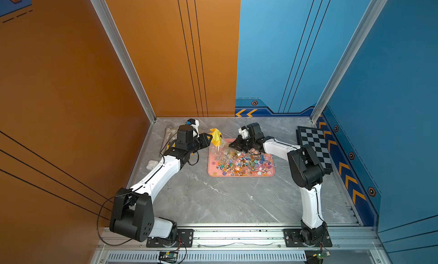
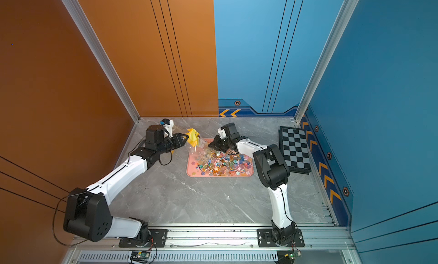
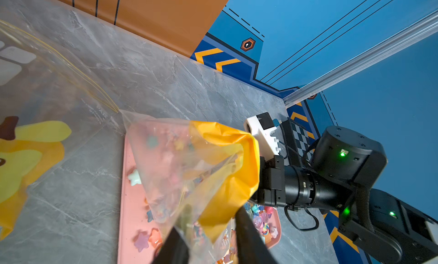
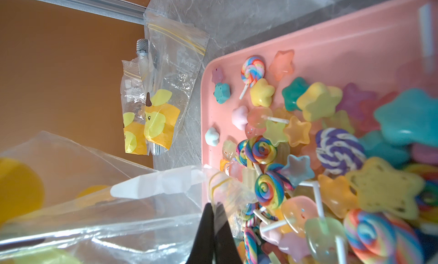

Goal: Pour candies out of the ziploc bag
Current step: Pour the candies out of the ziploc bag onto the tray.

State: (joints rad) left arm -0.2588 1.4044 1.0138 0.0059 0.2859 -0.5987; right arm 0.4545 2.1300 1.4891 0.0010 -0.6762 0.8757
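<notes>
Grey marble table (image 1: 213,198) is enclosed by an orange wall (image 1: 71,84) on the left and a blue wall (image 1: 391,84) on the right. A pink tray (image 1: 211,173) is set at the far middle, and the candies (image 1: 244,164) are heaped across it. The bag (image 1: 216,138), clear film with a yellow printed end, is held over the tray's far left corner. Its yellow end is being closed on by the left gripper (image 1: 208,139). Its clear edge beside the candies is pinched by the right gripper (image 1: 230,145), jaws pressed together. A chessboard (image 1: 314,147) is laid at the far right.
</notes>
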